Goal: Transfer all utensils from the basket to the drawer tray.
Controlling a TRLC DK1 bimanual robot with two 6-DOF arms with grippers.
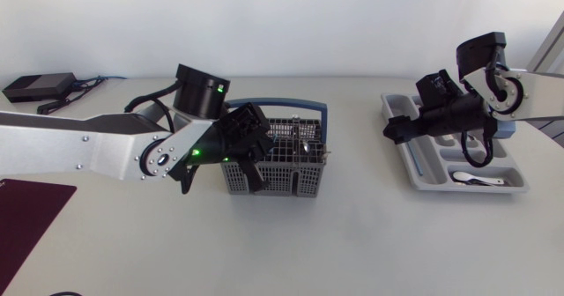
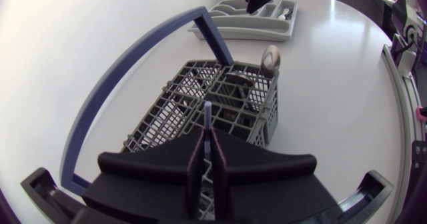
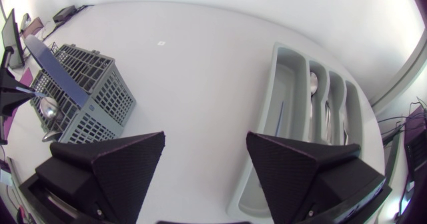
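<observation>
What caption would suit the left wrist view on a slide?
Left gripper shut on a thin utensil over the basket, a spoon standing inside, the tray beyond.

A grey mesh basket (image 1: 295,180) with a blue handle is being kept upright mid-table, a metal spoon (image 2: 270,57) standing inside. A thin light blue utensil handle (image 2: 207,121) is being pinched upright above it. At its 3 o'clock, a grey drawer tray (image 1: 423,168) is carrying a white spoon (image 1: 476,181).

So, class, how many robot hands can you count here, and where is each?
2. The left hand is over the basket, shut on a thin light blue utensil. The right hand hangs open at the tray's edge.
</observation>
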